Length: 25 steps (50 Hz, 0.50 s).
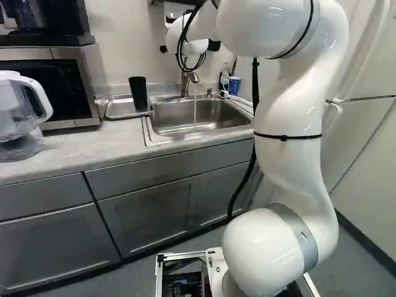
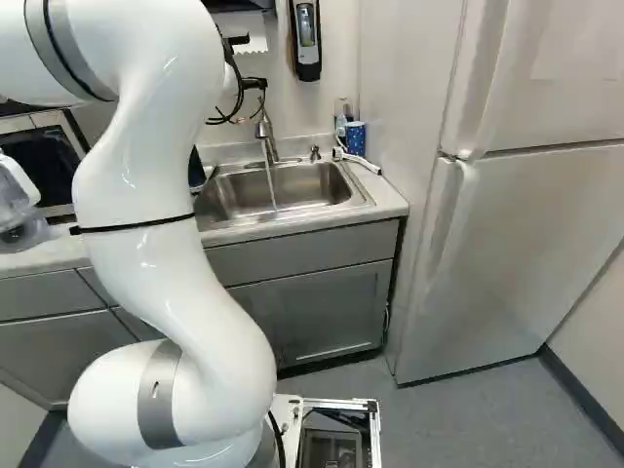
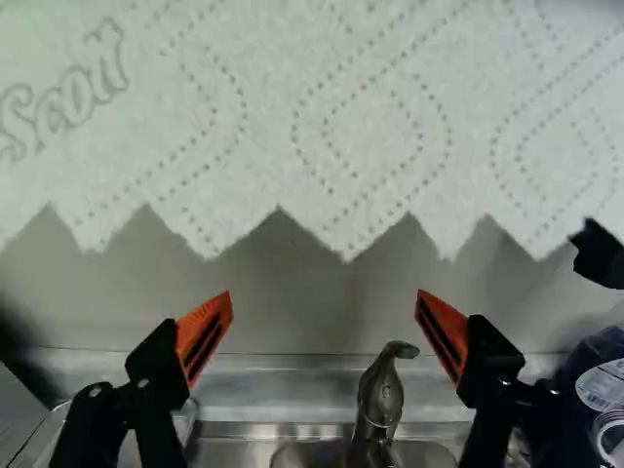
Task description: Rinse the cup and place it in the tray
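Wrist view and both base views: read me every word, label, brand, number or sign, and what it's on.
"Scott": embossed on the paper towel.
White label on the dark blue item: print too small to read.
Wall dispenser: any print is too small to read.
I can read nothing else.

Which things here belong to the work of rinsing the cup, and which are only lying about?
For the job:
shallow grey tray
tall black cup standing in it, probably the one meant
rectangular steel sink
curved metal faucet, water running
black end effector with orange pads, open

Only lying about:
clear pitcher with white handle
blue patterned cup, it seems
white paper towel
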Motion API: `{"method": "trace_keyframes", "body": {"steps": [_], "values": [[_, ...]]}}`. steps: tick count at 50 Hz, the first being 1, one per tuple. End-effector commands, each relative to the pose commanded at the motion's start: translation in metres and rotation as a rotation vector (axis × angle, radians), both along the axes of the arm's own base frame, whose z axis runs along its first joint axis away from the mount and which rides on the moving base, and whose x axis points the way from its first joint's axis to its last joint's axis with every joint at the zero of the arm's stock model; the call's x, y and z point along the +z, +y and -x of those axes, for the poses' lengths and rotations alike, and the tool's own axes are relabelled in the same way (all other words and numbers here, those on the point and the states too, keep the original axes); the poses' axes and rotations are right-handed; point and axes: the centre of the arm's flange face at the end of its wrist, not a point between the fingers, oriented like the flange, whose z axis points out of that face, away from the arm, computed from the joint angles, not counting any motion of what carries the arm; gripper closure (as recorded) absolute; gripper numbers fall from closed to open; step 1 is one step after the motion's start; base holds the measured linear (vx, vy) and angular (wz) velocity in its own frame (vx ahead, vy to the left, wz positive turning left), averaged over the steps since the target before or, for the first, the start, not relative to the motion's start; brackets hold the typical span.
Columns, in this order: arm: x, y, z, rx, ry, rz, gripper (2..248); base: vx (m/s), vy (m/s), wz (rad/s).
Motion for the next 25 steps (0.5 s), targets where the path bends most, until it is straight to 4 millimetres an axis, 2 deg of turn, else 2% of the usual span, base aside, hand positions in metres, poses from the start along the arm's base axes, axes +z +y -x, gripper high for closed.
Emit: {"method": "trace_keyframes", "body": {"steps": [25], "values": [[-0.0034, -0.0002, 0.0005, -0.001, 0.037, 0.009, 3, 0.0, 0.0, 0.0]]}}
